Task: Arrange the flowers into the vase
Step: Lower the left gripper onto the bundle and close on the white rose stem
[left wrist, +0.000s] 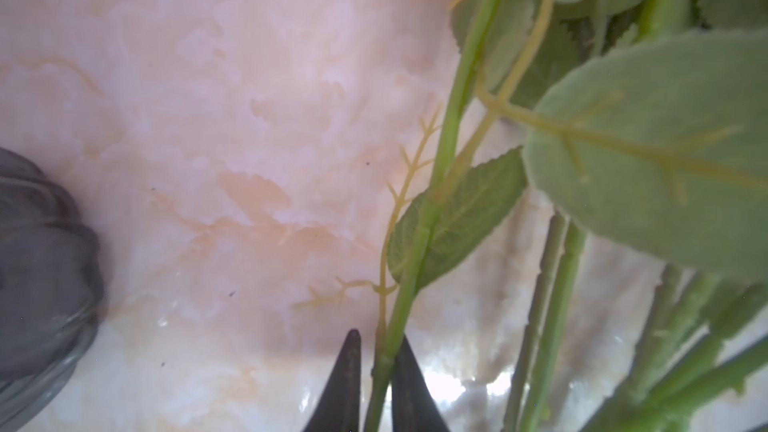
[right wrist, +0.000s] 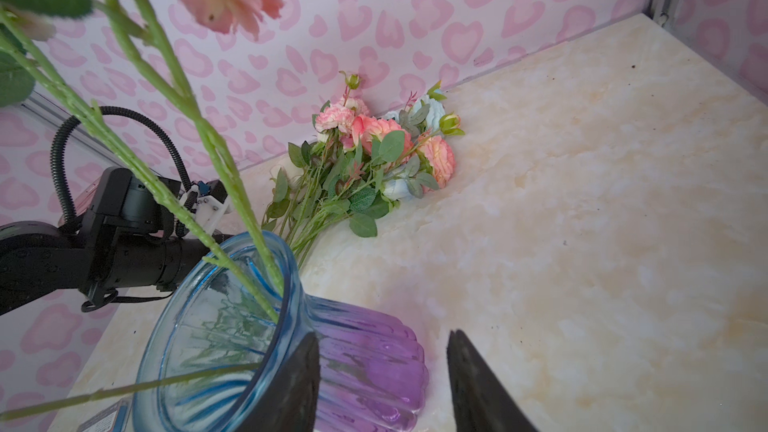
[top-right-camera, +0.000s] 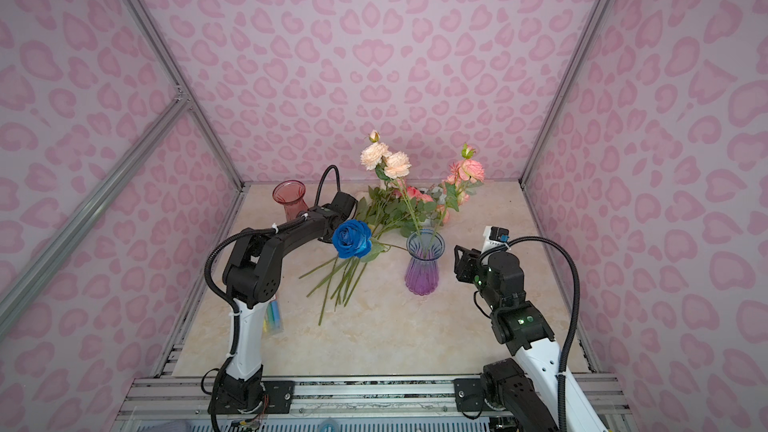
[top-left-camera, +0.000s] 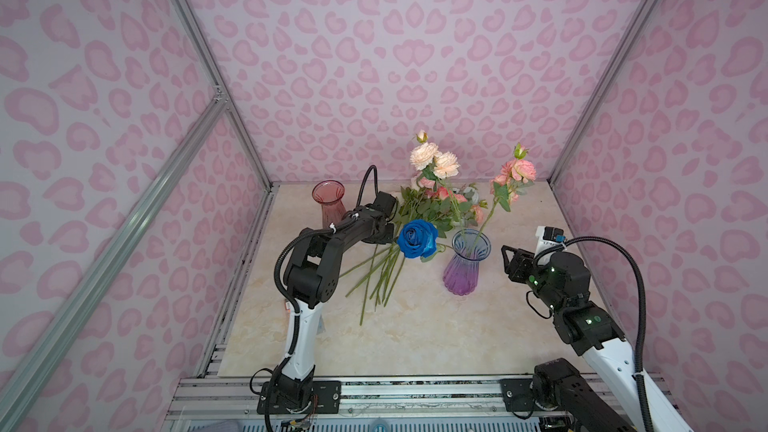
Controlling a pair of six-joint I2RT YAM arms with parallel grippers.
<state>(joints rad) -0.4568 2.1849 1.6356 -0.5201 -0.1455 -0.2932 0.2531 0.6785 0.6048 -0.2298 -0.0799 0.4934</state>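
A blue-and-purple ribbed glass vase (top-left-camera: 465, 270) (top-right-camera: 423, 270) (right wrist: 365, 367) stands right of centre. It holds a peach-headed stem (top-left-camera: 434, 160), a pink-headed stem (top-left-camera: 517, 170) and a deep blue rose (top-left-camera: 417, 238) (top-right-camera: 351, 238) that leans out low to the left. More flowers (top-left-camera: 440, 205) (right wrist: 374, 147) lie in a heap on the table behind the vase, their bare stems (top-left-camera: 382, 272) fanned toward the front. My left gripper (left wrist: 378, 336) is down at this heap, closing on one green stem (left wrist: 415, 251). My right gripper (right wrist: 384, 336) (top-left-camera: 508, 259) stands open just right of the vase, holding nothing.
An empty red glass vase (top-left-camera: 330, 205) (top-right-camera: 291, 199) stands at the back left, close to my left wrist (top-left-camera: 374, 222). The pink patterned walls and metal frame posts close in the marble table (top-left-camera: 436, 338) on three sides.
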